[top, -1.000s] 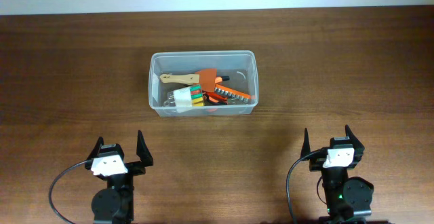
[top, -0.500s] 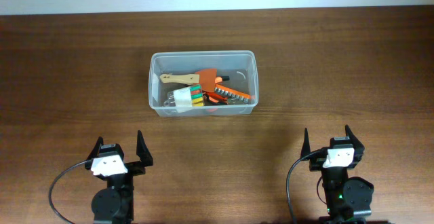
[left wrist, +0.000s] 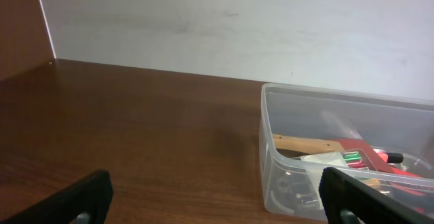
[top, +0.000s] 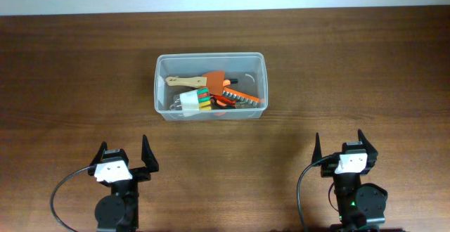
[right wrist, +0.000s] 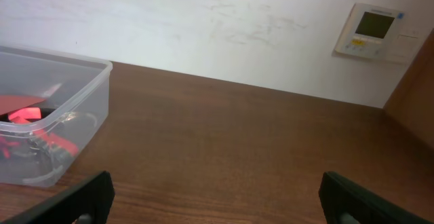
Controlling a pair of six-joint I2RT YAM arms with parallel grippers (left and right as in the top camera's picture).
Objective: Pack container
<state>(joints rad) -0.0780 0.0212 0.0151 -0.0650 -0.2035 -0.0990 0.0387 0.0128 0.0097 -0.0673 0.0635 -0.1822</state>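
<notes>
Dark wooden tabletop (top: 351,70) carried the container (top: 157,84) near its far middle, with small tools (top: 214,95) heaped inside. The left claw (top: 124,150) and right claw (top: 338,144) sat at the near edge, well apart from it, fingers spread and empty. Packing looked finished or nearly so; any next move would have called for a long forward reach

A clear plastic rectangular tub (right wrist: 74,98) sits at 9 o'clock on the brown wooden table (right wrist: 237,149), with red items (right wrist: 24,112) inside. Black fingers (right wrist: 81,197) stand wide apart at 7 and 5 o'clock. A white wall panel (right wrist: 371,30) hangs at 2 o'clock.
</notes>
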